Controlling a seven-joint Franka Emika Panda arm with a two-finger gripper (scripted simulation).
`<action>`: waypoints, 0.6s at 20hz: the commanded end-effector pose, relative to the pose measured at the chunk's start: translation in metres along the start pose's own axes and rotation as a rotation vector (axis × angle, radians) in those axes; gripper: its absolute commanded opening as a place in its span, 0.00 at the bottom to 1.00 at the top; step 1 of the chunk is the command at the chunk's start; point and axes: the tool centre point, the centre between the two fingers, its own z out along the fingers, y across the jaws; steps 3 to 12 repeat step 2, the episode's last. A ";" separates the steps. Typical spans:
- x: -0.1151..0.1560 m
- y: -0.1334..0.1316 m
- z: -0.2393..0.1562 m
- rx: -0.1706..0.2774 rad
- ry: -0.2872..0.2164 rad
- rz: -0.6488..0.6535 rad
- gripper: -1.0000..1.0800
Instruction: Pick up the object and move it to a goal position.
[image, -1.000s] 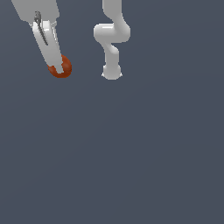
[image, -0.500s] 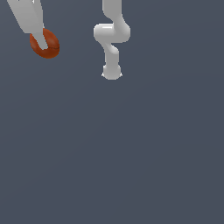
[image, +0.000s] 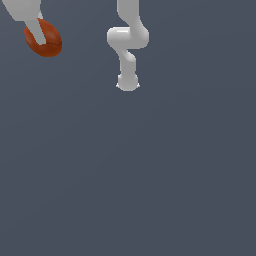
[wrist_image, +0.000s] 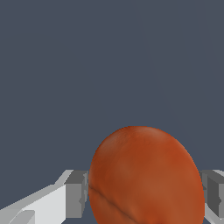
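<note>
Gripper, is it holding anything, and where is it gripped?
The gripper holds the orange-brown ball, its fingers pressing the ball's two opposite sides.

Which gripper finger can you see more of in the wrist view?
The pale finger whose long arm shows beside the orange-brown ball. The other finger only peeks in at the picture's edge.

one ball (image: 46, 40), one arm (image: 127, 45), one gripper (wrist_image: 144, 192).

Gripper (image: 44, 36) runs off the exterior view's top edge — only one finger shows, crossing the ball (image: 44, 38) and hiding a strip of it. Wrist view: the ball's underside is cut by the frame edge — both fingers too.
</note>
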 end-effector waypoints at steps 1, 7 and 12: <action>0.000 0.000 -0.002 0.001 0.001 0.000 0.00; 0.000 0.000 -0.002 0.001 0.001 0.000 0.00; 0.000 0.000 -0.002 0.001 0.001 0.000 0.00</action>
